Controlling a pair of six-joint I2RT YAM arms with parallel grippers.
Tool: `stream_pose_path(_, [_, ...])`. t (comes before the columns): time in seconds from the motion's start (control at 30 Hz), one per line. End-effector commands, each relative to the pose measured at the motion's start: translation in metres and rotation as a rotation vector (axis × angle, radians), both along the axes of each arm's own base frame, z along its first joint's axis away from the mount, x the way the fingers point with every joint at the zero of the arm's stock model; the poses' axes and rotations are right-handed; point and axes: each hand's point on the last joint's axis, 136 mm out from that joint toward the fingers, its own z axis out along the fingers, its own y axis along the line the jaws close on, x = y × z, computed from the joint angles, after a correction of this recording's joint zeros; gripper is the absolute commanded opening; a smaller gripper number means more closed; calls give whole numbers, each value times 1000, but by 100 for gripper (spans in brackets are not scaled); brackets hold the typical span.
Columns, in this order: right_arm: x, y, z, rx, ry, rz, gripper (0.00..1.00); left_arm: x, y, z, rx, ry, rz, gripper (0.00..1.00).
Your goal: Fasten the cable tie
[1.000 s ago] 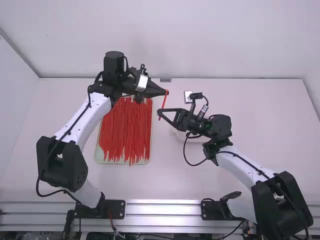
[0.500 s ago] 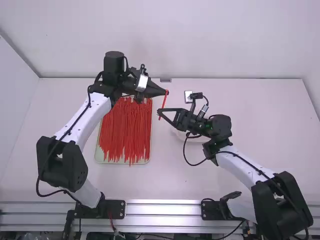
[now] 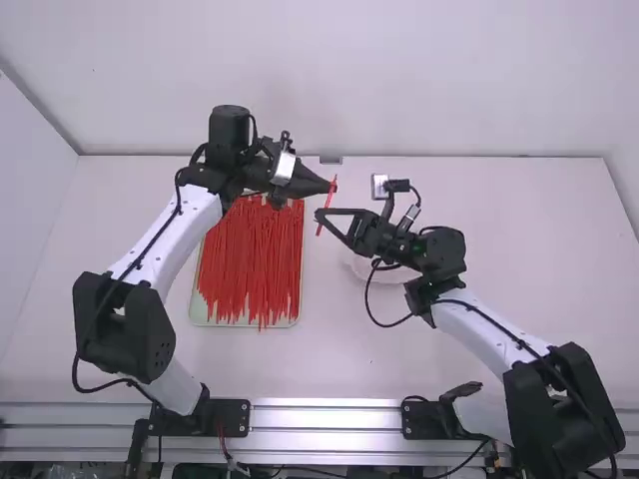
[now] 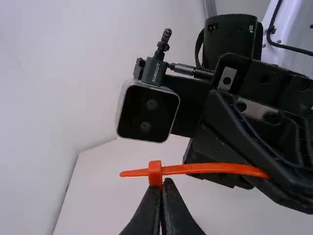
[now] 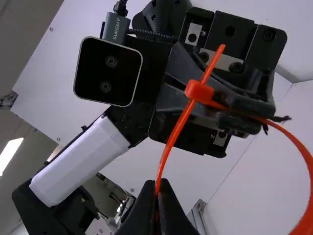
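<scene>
A single red cable tie (image 3: 326, 205) hangs in the air between both grippers, above the table's back middle. My left gripper (image 3: 327, 186) is shut on it just under its square head (image 4: 154, 171). My right gripper (image 3: 321, 216) sits just below and in front, shut on the strap (image 5: 168, 147). In the right wrist view the strap runs from my fingertips up through the head (image 5: 198, 90), and a short end (image 5: 220, 50) sticks out past it. The rest of the tie bends in a loop (image 5: 303, 152) off to the side.
A flat tray (image 3: 196, 311) heaped with dozens of red cable ties (image 3: 250, 264) lies under the left arm. A white bowl (image 3: 351, 267) sits on the table beneath the right gripper. The table's right half is bare.
The right gripper has risen slightly toward the left gripper, taking the strap with it. The left arm has barely moved.
</scene>
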Motion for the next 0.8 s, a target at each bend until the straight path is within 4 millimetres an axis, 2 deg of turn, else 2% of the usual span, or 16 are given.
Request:
stream_pose_path(0.0, [8,-6,16,24,-29,-30,0,-5,0,4,-24,-19,-40,2])
stream_pose_path(0.6, [23,-24,15,20,-28,-87,0,-9,-3,1,-21,-3,-51,1])
stream_pose_path(0.77, [27,-30,15,21,-28,-109,0,-15,-11,1,-21,-1,-76,1])
